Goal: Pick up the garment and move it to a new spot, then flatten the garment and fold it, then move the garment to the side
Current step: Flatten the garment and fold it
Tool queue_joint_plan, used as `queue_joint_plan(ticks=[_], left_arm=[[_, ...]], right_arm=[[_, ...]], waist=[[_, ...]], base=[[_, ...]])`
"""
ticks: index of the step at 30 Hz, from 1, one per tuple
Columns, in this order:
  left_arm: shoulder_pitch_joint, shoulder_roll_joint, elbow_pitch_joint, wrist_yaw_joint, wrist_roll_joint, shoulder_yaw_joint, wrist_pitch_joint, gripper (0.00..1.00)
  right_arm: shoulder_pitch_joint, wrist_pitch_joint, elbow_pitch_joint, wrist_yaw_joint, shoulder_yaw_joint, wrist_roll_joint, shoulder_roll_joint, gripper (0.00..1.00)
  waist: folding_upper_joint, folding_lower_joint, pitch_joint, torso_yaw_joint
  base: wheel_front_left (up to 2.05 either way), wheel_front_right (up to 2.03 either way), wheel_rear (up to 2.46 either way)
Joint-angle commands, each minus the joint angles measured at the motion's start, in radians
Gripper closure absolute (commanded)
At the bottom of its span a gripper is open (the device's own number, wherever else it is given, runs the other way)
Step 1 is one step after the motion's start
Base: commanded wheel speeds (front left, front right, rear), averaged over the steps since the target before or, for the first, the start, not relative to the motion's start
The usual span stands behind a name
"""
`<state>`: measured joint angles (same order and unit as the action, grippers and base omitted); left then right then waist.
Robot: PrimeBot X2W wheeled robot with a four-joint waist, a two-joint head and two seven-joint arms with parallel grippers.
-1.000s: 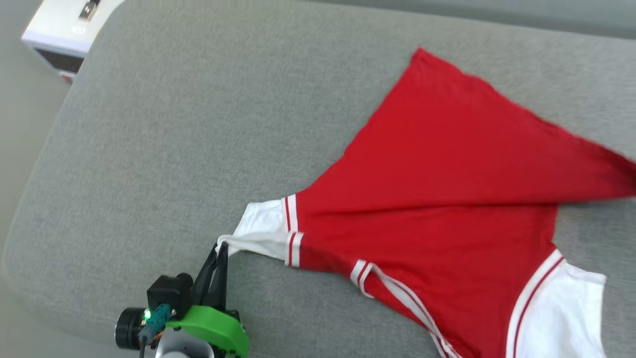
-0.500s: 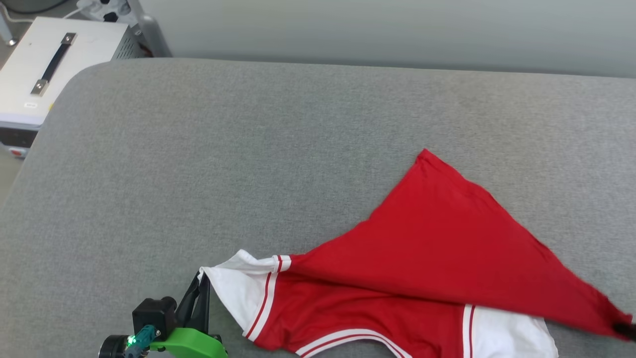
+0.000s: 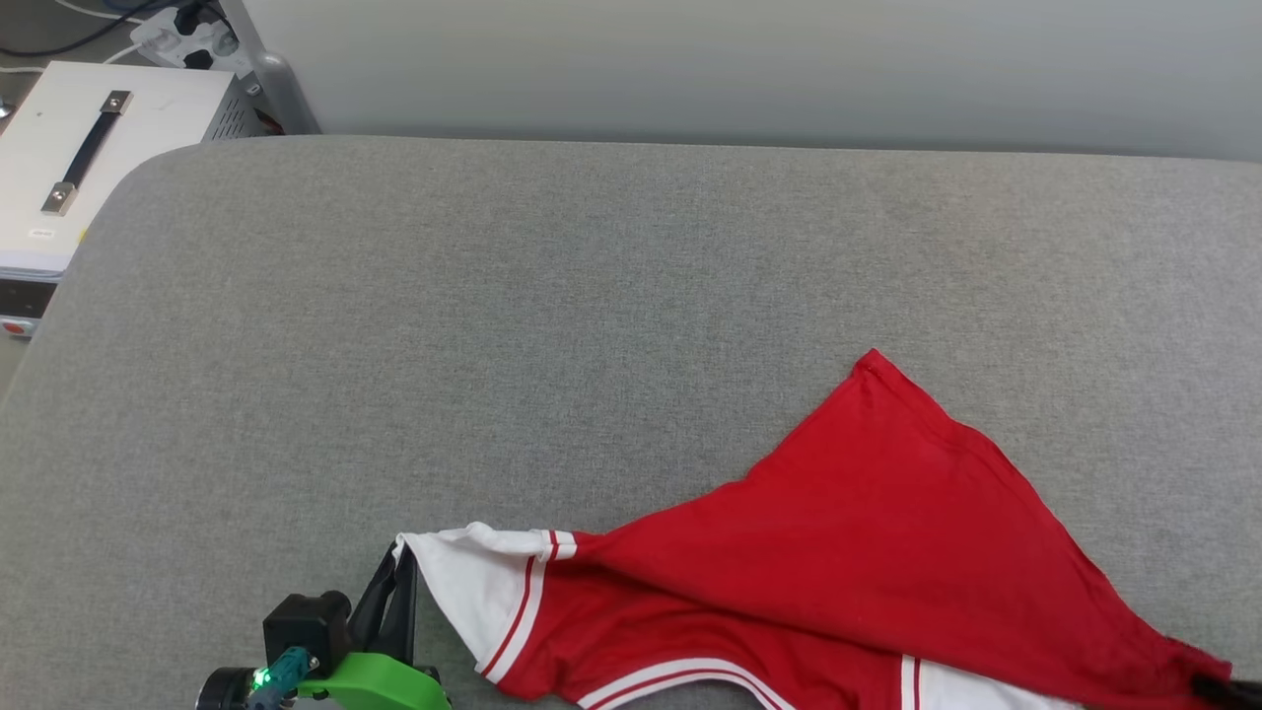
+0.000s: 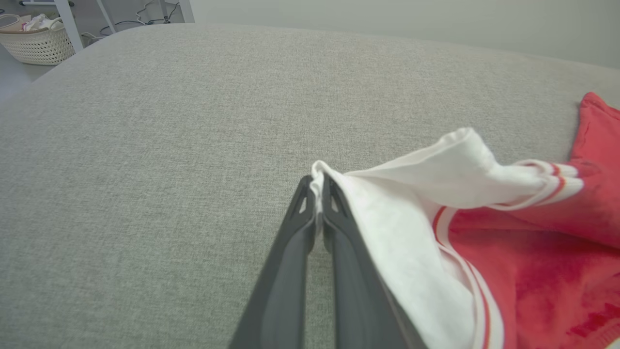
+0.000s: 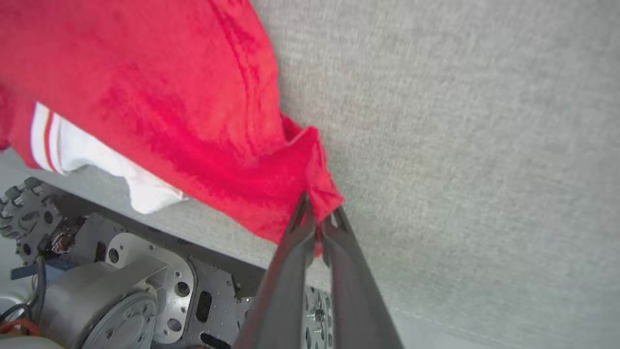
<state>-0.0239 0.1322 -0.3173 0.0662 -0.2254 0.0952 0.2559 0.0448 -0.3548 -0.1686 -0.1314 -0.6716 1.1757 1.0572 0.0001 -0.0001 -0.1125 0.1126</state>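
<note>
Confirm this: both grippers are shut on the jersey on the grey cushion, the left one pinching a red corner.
One error: the left gripper is shut on the white sleeve edge of the jersey, not a red corner, as the left wrist view shows. The right gripper is shut on it too, over the grey cushion.

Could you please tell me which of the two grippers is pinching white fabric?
The left gripper, shut on the white sleeve of the red jersey-style garment; the right gripper pinches a red corner instead.
</note>
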Motion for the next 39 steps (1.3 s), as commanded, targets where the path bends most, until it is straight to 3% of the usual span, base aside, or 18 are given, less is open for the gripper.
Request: queue_joint_plan(ticks=[1, 9, 15, 21, 29, 34, 39], left_arm=[[-0.008, 0.007, 0.001, 0.002, 0.004, -0.002, 0.006, 1.0], [0.004, 0.007, 0.026, 0.0, 0.012, 0.001, 0.006, 1.0], [0.03, -0.003, 0.051, -0.001, 0.026, 0.022, 0.006, 1.0], [0.069, -0.021, 0.077, -0.003, 0.04, 0.045, 0.006, 1.0], [0.107, -0.05, 0.103, -0.006, 0.053, 0.073, 0.006, 1.0], [0.128, -0.064, 0.11, -0.003, 0.052, 0.092, 0.006, 1.0], [0.141, -0.073, 0.111, -0.004, 0.046, 0.104, 0.006, 1.0]], right_arm=[[0.015, 0.02, 0.011, 0.001, 0.034, -0.018, -0.001, 0.0], [0.135, 0.079, 0.127, 0.001, 0.262, -0.127, -0.036, 0.0], [0.297, -0.043, 0.248, 0.001, 0.305, -0.223, -0.109, 0.0], [0.512, -0.262, 0.267, 0.001, 0.186, -0.283, -0.171, 0.0], [0.726, -0.507, 0.129, 0.001, -0.039, -0.298, -0.225, 0.0], [0.79, -0.519, 0.021, 0.001, -0.137, -0.312, -0.249, 0.0], [0.816, -0.461, -0.065, 0.001, -0.244, -0.329, -0.268, 0.0]], waist=[[-0.0001, 0.0001, 0.002, 0.0], [-0.0001, 0.0001, -0.017, 0.018], [-0.0001, 0.0001, -0.062, 0.054], [-0.0001, 0.0001, -0.127, 0.098], [-0.0001, 0.0001, -0.199, 0.146], [-0.0001, 0.0001, -0.237, 0.173], [-0.0001, 0.0001, -0.256, 0.19]], base=[[0.0, 0.0, 0.0], [0.0, 0.0, 0.0], [0.0, 0.0, 0.0], [0.0, 0.0, 0.0], [0.0, 0.0, 0.0], [0.0, 0.0, 0.0], [0.0, 0.0, 0.0]])
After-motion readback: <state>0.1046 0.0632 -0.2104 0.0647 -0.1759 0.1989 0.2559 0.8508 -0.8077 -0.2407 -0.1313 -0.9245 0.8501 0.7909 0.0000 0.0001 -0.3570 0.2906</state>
